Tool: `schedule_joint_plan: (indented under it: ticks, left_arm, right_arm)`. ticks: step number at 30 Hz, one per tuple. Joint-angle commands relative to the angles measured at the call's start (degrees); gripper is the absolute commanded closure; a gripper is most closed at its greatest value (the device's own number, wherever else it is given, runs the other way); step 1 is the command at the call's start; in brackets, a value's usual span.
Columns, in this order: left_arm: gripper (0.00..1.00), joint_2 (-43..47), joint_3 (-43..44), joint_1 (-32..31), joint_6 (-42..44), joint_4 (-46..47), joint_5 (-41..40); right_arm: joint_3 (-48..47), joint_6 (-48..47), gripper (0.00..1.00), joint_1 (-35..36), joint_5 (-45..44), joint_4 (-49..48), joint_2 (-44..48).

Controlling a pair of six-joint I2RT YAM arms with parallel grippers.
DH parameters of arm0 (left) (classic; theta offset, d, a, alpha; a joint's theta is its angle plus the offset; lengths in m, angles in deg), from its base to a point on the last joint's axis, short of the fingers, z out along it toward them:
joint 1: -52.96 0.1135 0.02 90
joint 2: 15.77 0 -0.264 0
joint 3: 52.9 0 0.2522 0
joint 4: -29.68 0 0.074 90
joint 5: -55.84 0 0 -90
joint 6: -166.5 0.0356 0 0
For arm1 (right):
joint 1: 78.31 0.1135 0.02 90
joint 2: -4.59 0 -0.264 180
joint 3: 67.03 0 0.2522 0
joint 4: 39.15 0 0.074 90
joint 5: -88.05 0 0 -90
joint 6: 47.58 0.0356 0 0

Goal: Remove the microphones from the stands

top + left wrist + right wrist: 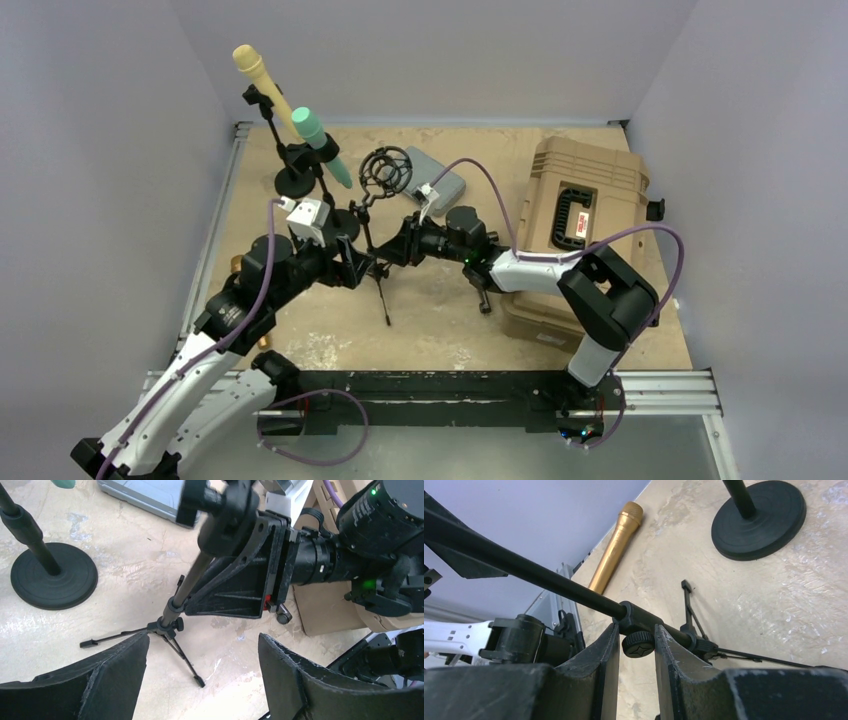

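A black tripod stand (380,290) with an empty round shock mount (386,170) stands mid-table. My right gripper (393,250) is shut on its pole, the jaws clamped around the collar knob (638,643). My left gripper (362,268) is open and empty just left of the pole; in its wrist view the tripod hub (170,625) sits beyond the fingertips (127,655). A yellow microphone (258,75) and a green microphone (320,143) sit in two round-base stands at the back left. A gold microphone (616,550) lies on the table by the left wall.
A grey flat case (437,178) lies behind the tripod. A large tan hard case (585,215) fills the right side. A round stand base (54,575) sits left of the tripod, but at the upper right in the right wrist view (759,520). Walls close in on three sides.
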State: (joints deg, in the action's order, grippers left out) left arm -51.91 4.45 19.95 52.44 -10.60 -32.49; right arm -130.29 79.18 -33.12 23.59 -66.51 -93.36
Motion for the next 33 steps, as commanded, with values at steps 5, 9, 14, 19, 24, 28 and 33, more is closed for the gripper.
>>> schedule_joint_plan:
  ticks: [5, 9, 14, 19, 24, 28, 33]
  left_arm:
    - [0.19, 1.0, 1.8, 0.2, -0.6, 2.5, -4.3]
    - [0.15, 1.4, 1.9, 0.2, 0.5, 2.3, -4.5]
    - [0.15, 0.5, 3.7, 0.2, 1.4, 0.7, -2.9]
    - [0.13, 0.8, 5.5, 0.2, 2.3, -1.0, -2.0]
    - [0.13, -1.2, 7.5, 0.2, 2.2, -2.5, 1.0]
    - [0.13, -2.7, 7.5, 0.2, 1.5, -1.4, 1.4]
    - [0.14, -4.1, 8.0, 0.2, 1.1, -0.4, 2.0]
  right_arm:
    - [0.7, -2.2, 1.00, 1.3, -7.4, 2.3, 2.3]
    - [-1.1, -3.5, 0.99, 1.4, -5.8, 7.4, 3.2]
    - [-4.1, -2.7, 0.78, 0.7, 2.3, 11.6, 1.6]
    - [-4.3, -0.8, 0.64, -0.4, 10.1, 11.1, 1.8]
    - [-5.3, 1.4, 0.52, -2.1, 17.9, 10.0, 1.3]
    - [-6.0, 5.6, 0.51, -4.0, 23.6, 5.0, -0.7]
    - [-8.9, 6.0, 0.53, -4.4, 26.2, 4.7, -3.5]
